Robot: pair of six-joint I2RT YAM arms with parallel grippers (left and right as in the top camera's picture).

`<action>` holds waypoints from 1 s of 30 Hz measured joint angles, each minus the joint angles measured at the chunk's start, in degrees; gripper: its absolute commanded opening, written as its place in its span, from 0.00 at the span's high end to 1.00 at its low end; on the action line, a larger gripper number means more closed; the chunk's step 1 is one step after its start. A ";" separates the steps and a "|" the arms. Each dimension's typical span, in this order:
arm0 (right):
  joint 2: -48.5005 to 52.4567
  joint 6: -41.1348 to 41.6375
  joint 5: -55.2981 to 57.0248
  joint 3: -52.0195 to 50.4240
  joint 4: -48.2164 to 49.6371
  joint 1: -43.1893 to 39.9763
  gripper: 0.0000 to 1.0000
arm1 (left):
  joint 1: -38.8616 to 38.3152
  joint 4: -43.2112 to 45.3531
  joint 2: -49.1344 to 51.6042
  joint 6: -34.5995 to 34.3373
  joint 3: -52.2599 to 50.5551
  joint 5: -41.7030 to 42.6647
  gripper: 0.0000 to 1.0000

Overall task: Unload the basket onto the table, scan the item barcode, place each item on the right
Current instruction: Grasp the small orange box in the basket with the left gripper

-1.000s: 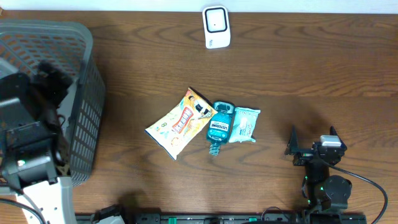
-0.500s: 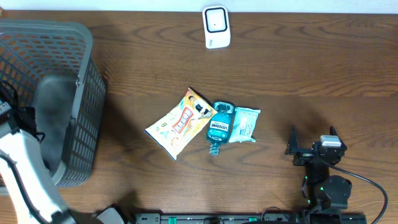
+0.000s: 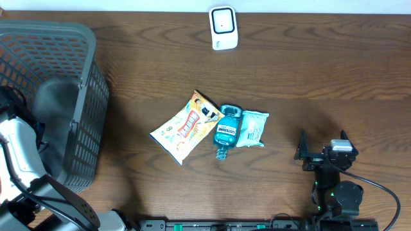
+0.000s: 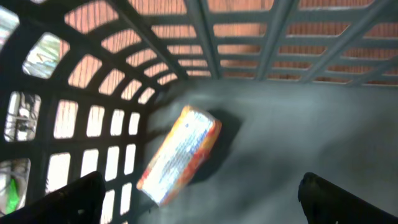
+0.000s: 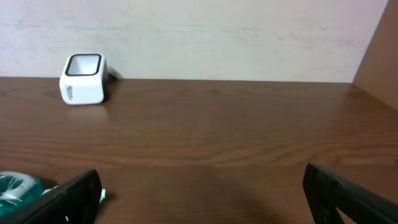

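Wooden surface (image 3: 321,77), dark brown, seen from overhead. Grey lattice basket (image 3: 87,96) at the left end. Inside it, in the left wrist view, is one orange-and-yellow box (image 4: 180,154) with a white printed face. It lies slantwise on the basket floor, close to the lattice wall. Left fingers (image 4: 68,199): spread wide apart above the basket floor, nothing between them, clear of the box. The white left arm (image 3: 19,154) shows at the left edge, beside the basket. White barcode scanner (image 3: 223,27) with a dark window stands at the far edge of the surface, well apart from all the goods; it also shows at far left against the wall in the right wrist view (image 5: 83,79). Three items lie grouped at the centre of the surface. The yellow snack packet (image 3: 185,126) lies flat and angled. The teal mouthwash bottle (image 3: 226,131) lies on its side, just to the packet's right and touching its edge. The small pale-green pack (image 3: 252,128) lies against the bottle's right side. Right fingers (image 5: 348,196): spread wide apart, holding nothing, well above the near right part of the surface. They are well apart from the three items and point toward the far wall.
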 measured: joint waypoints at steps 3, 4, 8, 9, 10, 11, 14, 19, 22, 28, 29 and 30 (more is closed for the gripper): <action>0.00 0.00 0.02 0.00 0.00 0.00 0.01 | 0.07 2.54 0.00 2.75 -0.68 -0.96 0.02; -0.02 0.00 0.00 0.00 0.00 0.00 0.01 | 0.09 3.76 -0.02 4.00 -1.64 -1.05 0.02; 0.00 0.00 0.00 0.00 0.00 0.00 0.01 | 0.11 7.39 0.00 6.10 -5.35 -1.03 0.02; 0.00 0.00 0.00 0.00 0.00 0.00 0.01 | 0.11 8.17 0.00 6.91 -6.34 -0.76 0.02; 0.00 0.00 0.00 0.00 0.00 0.00 0.01 | 0.11 8.87 0.00 7.65 -6.99 -0.42 0.02; 0.00 0.00 0.00 0.00 0.00 0.00 0.01 | 0.11 9.64 0.00 8.66 -7.48 0.11 0.02; 0.00 0.00 0.00 0.00 0.00 0.00 0.01 | 0.20 10.95 0.00 10.84 -7.72 1.84 0.02; 0.00 0.00 0.00 0.00 0.00 0.00 0.01 | 2.01 10.71 0.00 12.59 -7.72 4.11 0.02; 0.00 0.00 0.00 0.00 0.00 0.00 0.01 | 4.57 10.43 0.00 13.03 -7.72 5.44 0.02; 0.00 0.00 0.00 0.00 0.00 0.00 0.01 | 8.48 10.82 0.00 14.16 -7.72 7.96 0.02; 0.00 0.00 0.00 0.00 0.00 0.00 0.01 | 8.70 11.04 0.00 14.40 -7.72 8.46 0.02; 0.00 0.00 0.00 0.00 0.00 0.00 0.01 | 8.72 11.26 0.00 14.71 -7.72 8.87 0.02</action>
